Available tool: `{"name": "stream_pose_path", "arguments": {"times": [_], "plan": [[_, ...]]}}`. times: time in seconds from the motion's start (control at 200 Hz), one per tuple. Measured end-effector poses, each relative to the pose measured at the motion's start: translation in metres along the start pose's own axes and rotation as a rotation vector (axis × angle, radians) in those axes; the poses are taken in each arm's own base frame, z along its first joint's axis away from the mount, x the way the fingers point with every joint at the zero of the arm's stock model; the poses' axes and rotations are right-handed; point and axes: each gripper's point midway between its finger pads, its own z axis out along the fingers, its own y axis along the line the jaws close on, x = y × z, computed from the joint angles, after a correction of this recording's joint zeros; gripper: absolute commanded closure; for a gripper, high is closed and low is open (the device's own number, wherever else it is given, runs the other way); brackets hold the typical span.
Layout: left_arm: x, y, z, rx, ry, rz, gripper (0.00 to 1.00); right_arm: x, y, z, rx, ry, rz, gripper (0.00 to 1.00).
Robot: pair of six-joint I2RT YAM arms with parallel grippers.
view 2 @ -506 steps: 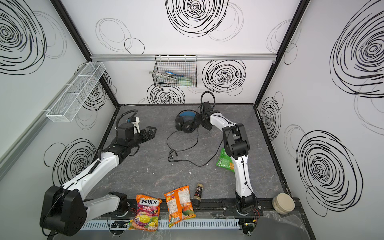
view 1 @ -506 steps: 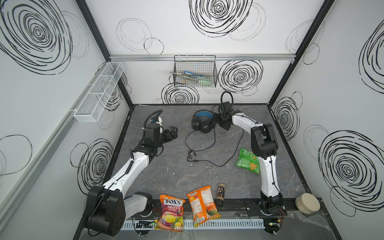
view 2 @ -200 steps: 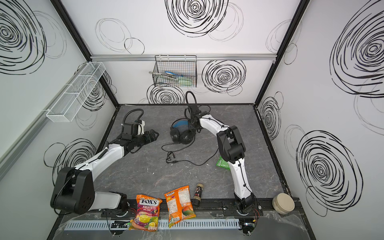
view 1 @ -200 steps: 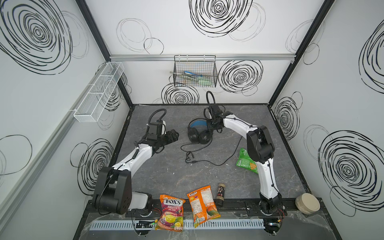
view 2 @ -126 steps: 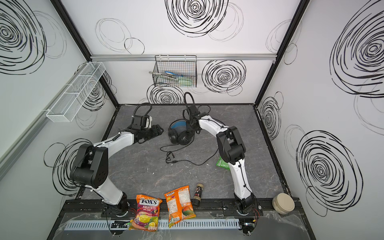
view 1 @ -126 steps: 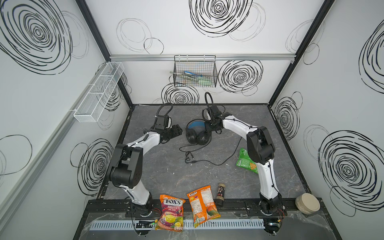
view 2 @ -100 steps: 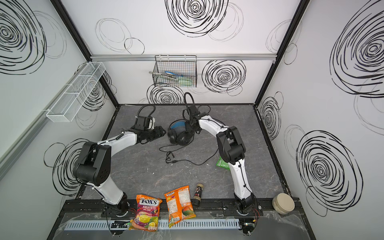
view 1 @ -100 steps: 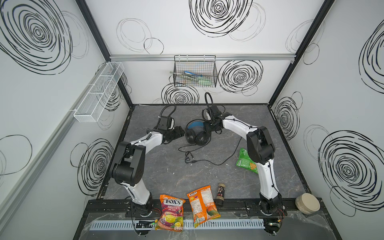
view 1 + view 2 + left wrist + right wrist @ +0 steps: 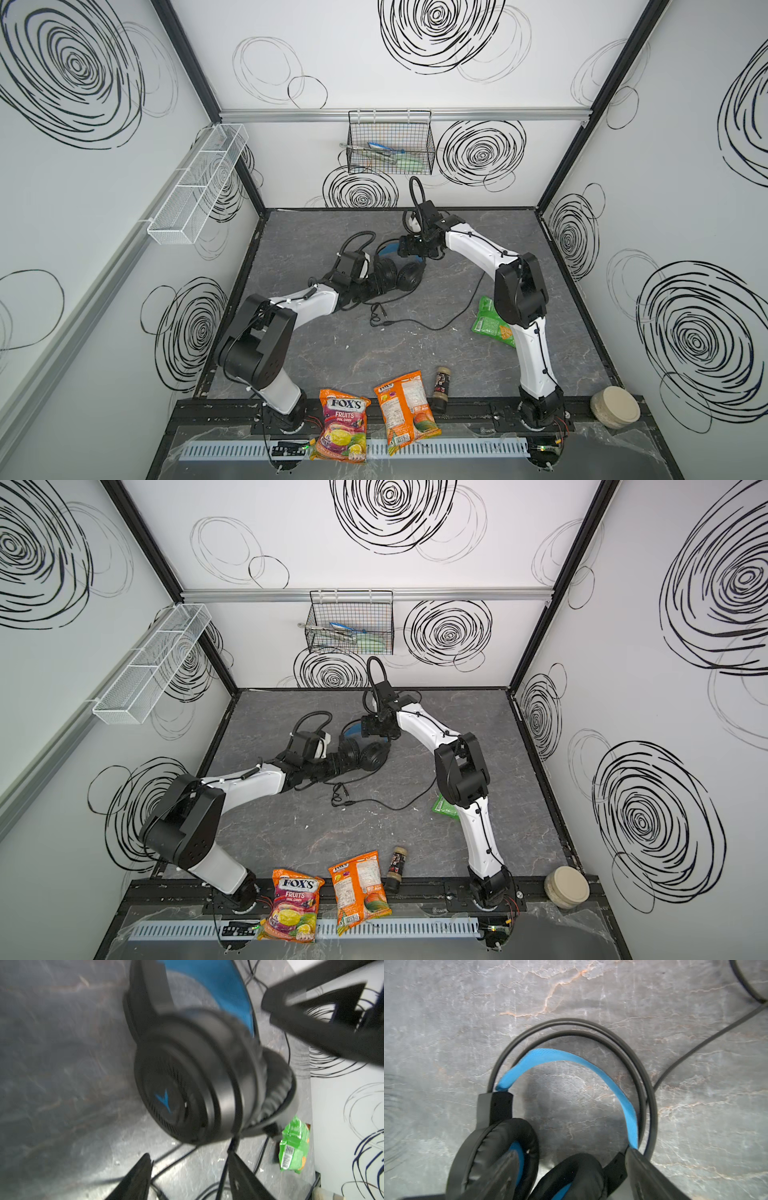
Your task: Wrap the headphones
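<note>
Left wrist view: headphones [image 9: 187, 1076] sit just ahead of the left gripper [image 9: 189, 1154], jaws apart and empty, cable [image 9: 262, 1153] trailing past one finger; right gripper [image 9: 405, 249], spread and empty, hovers over the headband [image 9: 571, 1057].

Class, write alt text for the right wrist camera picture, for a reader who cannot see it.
Black headphones rest on a grey marbled table, seen close from above. Their two padded cups are nearest the camera, with a blue inner band and thin wire arch curving away. A thin black cable trails off across the table.
</note>
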Motion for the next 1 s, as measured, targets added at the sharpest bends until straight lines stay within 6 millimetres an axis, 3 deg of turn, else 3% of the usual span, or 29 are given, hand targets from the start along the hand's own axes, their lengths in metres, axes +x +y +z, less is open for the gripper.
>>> {"name": "stream_pose_path", "arguments": {"times": [0.09,0.18,0.35,0.55,0.84,1.001], "plan": [[0.023,0.003,-0.008,0.002,0.029,-0.017,0.37,0.000,0.000,0.005,-0.001,0.015,0.004,0.13],[0.028,0.003,-0.021,0.010,0.014,-0.030,0.36,0.004,-0.003,0.012,0.009,0.040,0.011,0.11],[-0.006,0.008,-0.053,0.039,-0.100,-0.065,0.25,0.012,-0.009,0.008,0.053,0.090,0.035,0.01],[-0.043,0.044,-0.080,-0.018,-0.188,-0.111,0.19,0.020,-0.015,-0.011,0.083,0.099,0.093,0.03],[-0.049,0.052,-0.087,-0.020,-0.193,-0.117,0.18,0.024,-0.011,-0.016,0.048,0.124,0.210,0.03],[-0.053,0.047,-0.089,-0.013,-0.213,-0.133,0.19,0.027,-0.016,0.005,0.065,0.148,0.250,0.03]]}}
